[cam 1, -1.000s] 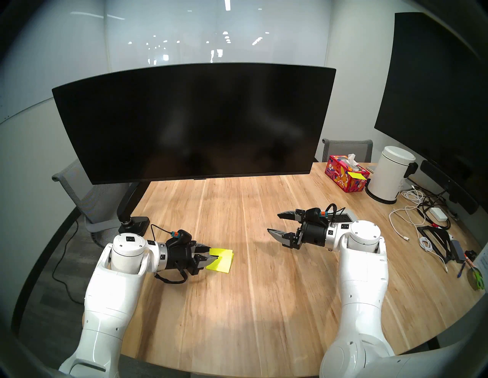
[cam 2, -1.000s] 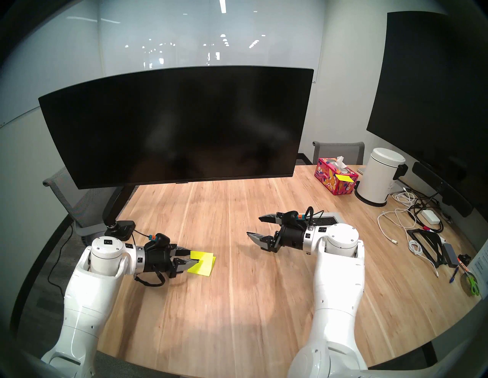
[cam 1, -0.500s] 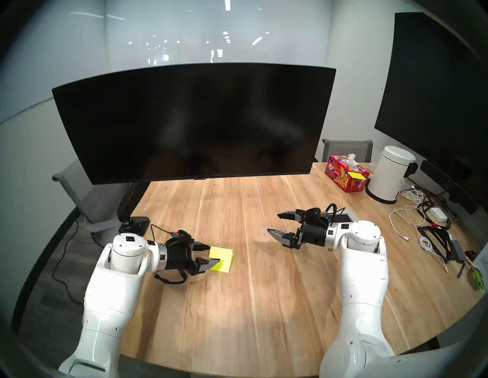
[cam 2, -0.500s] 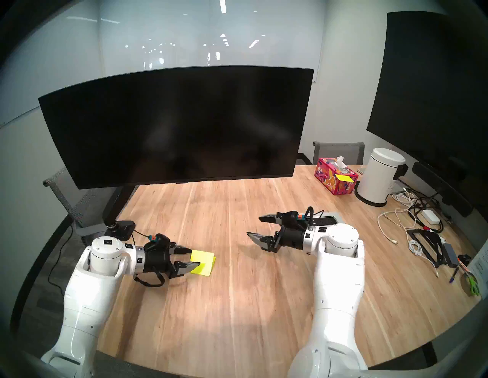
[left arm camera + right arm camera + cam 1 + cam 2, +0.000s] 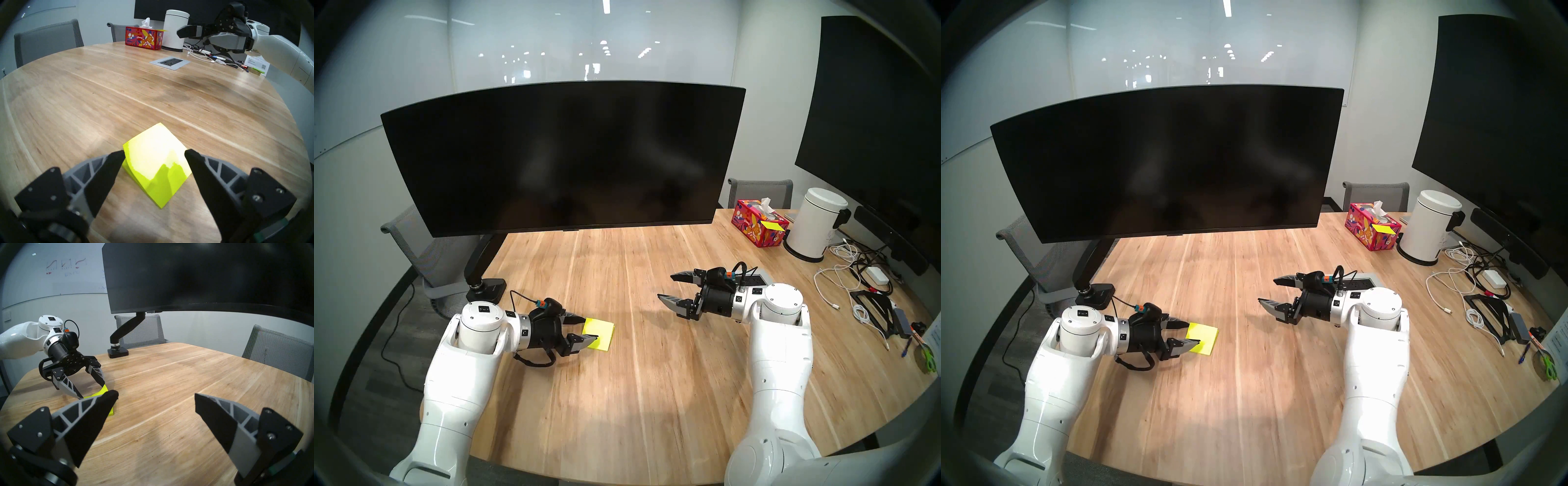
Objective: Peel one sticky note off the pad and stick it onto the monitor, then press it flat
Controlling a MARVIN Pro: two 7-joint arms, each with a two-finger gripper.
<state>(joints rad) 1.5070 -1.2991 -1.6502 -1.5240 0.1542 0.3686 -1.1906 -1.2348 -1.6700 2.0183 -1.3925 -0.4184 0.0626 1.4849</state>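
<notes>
The yellow pad (image 5: 602, 334) (image 5: 158, 162) lies on the wooden table in front of my left arm. Its top sticky note (image 5: 129, 152) curls up a little at the edge by my left finger and is still joined to the pad. My left gripper (image 5: 590, 328) (image 5: 153, 152) is open, its fingertips either side of the pad's near corner, holding nothing. The wide curved black monitor (image 5: 561, 159) (image 5: 203, 277) hangs on its arm stand at the back. My right gripper (image 5: 666, 286) (image 5: 155, 394) hovers open and empty over the table's middle right.
A red tissue box (image 5: 758, 225) with a yellow note on it and a white bin (image 5: 816, 227) stand at the back right. Cables (image 5: 857, 281), pens and scissors lie along the right edge. A power socket plate (image 5: 169, 62) is set into the table. Grey chairs (image 5: 426, 251) stand behind the table.
My left gripper has opened and let go of the lifted top sheet, which has dropped back toward the pad. The right arm has not moved.
</notes>
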